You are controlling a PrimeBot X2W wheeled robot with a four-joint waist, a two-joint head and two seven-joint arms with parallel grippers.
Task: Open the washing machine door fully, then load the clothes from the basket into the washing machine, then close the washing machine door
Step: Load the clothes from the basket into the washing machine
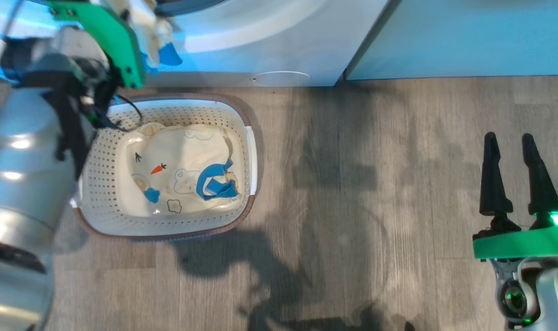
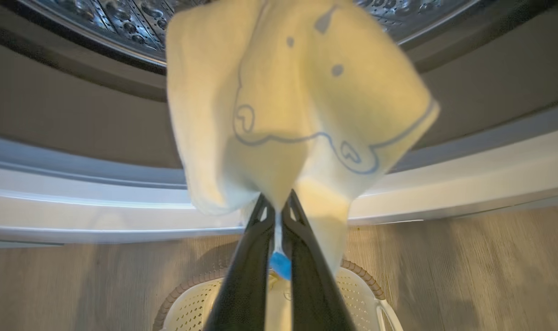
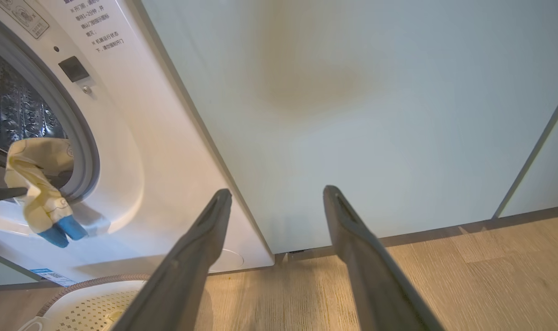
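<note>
L gripper (image 2: 276, 202) clenched on yellow garment (image 2: 297, 105): to be carried past gasket (image 3: 87, 142), prob. into drum (image 2: 99, 18), before release. R gripper (image 3: 277, 189) spread, empty.

The garment (image 2: 283, 115) at upper centre is soft, matt cloth; the drum (image 2: 113, 18) behind it is shiny embossed steel. The basket (image 1: 102, 193) is matt perforated plastic, the floor (image 1: 352, 184) matt wood-grain planks, and the washing machine (image 1: 260, 50) front smooth, glossy white.

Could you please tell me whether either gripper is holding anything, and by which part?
The left gripper pinches a pale yellow garment by a bunched fold near its blue end; the right gripper is open and empty.
</note>
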